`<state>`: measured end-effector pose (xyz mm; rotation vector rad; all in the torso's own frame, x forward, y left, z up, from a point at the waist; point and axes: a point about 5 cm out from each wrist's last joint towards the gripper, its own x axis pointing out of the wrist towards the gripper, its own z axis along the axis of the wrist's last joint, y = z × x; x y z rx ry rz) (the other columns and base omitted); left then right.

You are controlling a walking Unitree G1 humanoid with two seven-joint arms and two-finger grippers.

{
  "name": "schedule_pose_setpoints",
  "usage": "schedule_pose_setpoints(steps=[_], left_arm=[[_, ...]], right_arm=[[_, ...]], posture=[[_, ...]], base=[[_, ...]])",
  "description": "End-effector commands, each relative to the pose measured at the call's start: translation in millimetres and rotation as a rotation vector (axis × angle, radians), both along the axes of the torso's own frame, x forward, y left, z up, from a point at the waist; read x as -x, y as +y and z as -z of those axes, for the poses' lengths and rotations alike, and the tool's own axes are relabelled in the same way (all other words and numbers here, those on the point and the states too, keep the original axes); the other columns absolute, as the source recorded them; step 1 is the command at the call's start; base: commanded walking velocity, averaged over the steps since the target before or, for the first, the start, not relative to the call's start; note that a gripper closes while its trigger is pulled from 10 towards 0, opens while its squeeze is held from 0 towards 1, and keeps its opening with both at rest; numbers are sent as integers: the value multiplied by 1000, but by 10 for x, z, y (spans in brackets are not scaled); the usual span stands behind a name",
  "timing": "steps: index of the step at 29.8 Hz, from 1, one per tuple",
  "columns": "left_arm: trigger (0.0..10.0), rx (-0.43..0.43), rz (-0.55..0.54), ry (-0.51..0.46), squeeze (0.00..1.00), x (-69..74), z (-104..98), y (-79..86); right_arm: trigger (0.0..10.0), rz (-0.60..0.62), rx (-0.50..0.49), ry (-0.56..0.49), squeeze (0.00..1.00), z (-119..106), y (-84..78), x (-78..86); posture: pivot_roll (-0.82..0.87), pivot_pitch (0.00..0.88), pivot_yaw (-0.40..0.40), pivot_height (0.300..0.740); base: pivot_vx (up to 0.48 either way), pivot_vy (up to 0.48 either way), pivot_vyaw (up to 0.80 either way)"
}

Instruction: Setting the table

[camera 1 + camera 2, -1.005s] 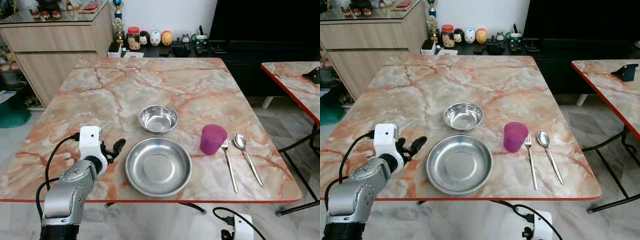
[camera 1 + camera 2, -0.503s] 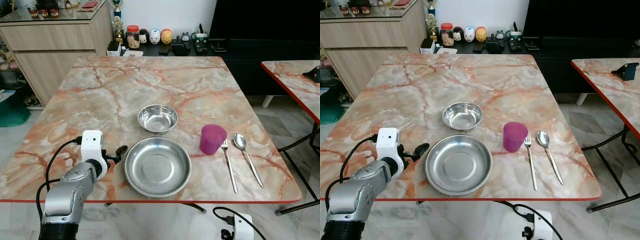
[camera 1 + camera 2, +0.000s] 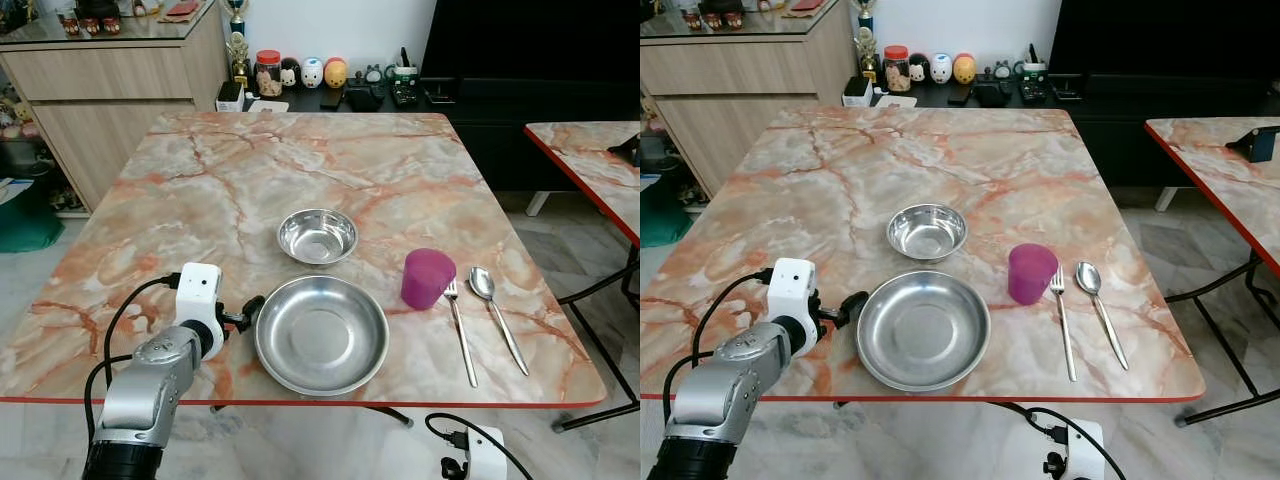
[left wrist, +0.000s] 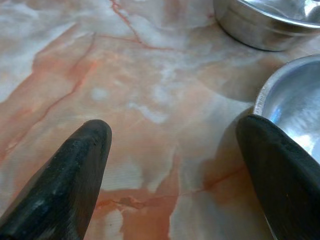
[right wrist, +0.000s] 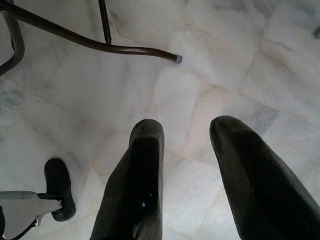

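Observation:
A large steel plate (image 3: 321,334) lies near the front edge of the marble table (image 3: 230,180). Behind it sits a small steel bowl (image 3: 317,236). To the plate's right stand a purple cup (image 3: 427,278), a fork (image 3: 460,330) and a spoon (image 3: 495,310). My left gripper (image 3: 245,312) rests low over the table at the plate's left rim. In the left wrist view this gripper (image 4: 175,165) is open, one finger against the plate's rim (image 4: 285,100), with the bowl (image 4: 265,22) beyond. My right gripper (image 5: 190,150) hangs open over the floor.
A second marble table (image 3: 590,170) stands at the right, with a gap of tiled floor between. A wooden cabinet (image 3: 110,90) is at the back left, and a low black shelf with jars and figurines (image 3: 310,75) runs behind the table. A table leg (image 5: 90,42) crosses the floor below.
My left gripper has come down a little at the large plate's left rim. The plate looks nudged slightly right.

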<state>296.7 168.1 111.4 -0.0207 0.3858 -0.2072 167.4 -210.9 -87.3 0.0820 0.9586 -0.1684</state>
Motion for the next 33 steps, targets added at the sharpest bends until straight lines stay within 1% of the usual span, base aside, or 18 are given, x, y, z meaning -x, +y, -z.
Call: schedule_pose_setpoints(steps=[1, 2, 3, 4, 6, 9, 11, 14, 16, 18, 19, 21, 24, 26, 30, 33], left_arm=[[10000, -15, -23, -10, 0, -24, -11, 32], [10000, -12, -42, -35, 0, -43, -47, 53], [10000, 10, -58, -71, 0, -62, -101, 68], [10000, 10, -58, -71, 0, -62, -101, 68], [10000, 46, -75, -137, 0, -93, -216, 98], [10000, 63, -67, -157, 0, -87, -244, 117], [10000, 67, -63, -159, 0, -81, -246, 119], [10000, 84, 5, -149, 0, -26, -237, 105], [10000, 88, 21, -146, 0, -14, -233, 100], [10000, 81, 93, -153, 0, 44, -236, 95], [10000, 81, 93, -153, 0, 44, -236, 95], [10000, 40, 126, -144, 0, 88, -197, 133], [10000, 31, 138, -136, 0, 97, -175, 132], [10000, 28, 162, -128, 0, 114, -148, 111], [10000, -20, 279, -73, 0, 207, -34, 22], [10000, -29, 287, -66, 0, 221, -9, 16]], right_arm=[[10000, 4, 3, 9, 0, 2, -17, 8], [10000, 3, 4, 9, 0, 2, -18, 9], [10000, 3, 4, 9, 0, 2, -19, 9], [10000, 3, 4, 9, 0, 2, -19, 9], [10000, -1, 3, 9, 0, 1, -19, 7], [10000, -3, 2, 9, 0, 1, -17, 6], [10000, -3, 2, 9, 0, 1, -17, 6], [10000, -3, 1, 9, 0, 1, -18, 6], [10000, -3, 1, 10, 0, 1, -18, 6], [10000, -5, 2, 10, 0, 0, -20, 5], [10000, -5, 2, 10, 0, 0, -20, 5], [10000, -9, 3, 11, 0, 0, -23, 6], [10000, -10, 3, 10, 0, 0, -23, 5], [10000, -9, 3, 10, 0, 0, -24, 6], [10000, -9, 4, 11, 0, 0, -28, 9], [10000, -11, 3, 12, 0, 1, -28, 9]], posture=[[140, 0, -25, 740], [140, 0, -25, 740], [140, 0, -25, 740], [140, 0, -25, 740], [143, 0, -26, 740], [142, 0, -27, 740], [142, 0, -27, 740], [141, 0, -27, 740], [141, 0, -27, 740], [146, 0, -28, 740], [146, 0, -28, 740], [149, 0, -31, 740], [149, 0, -31, 740], [144, 0, -32, 740], [144, 0, -32, 740], [144, 0, -32, 740]], base=[[0, 0, 0], [0, 0, 0], [0, 0, 0], [0, 0, 0], [0, 0, 0], [0, 0, 0], [0, 0, 0], [0, 0, 0], [0, 0, 0], [0, 0, 0], [0, 0, 0], [0, 0, 0], [0, 0, 0], [0, 0, 0], [0, 0, 0], [0, 0, 0]])
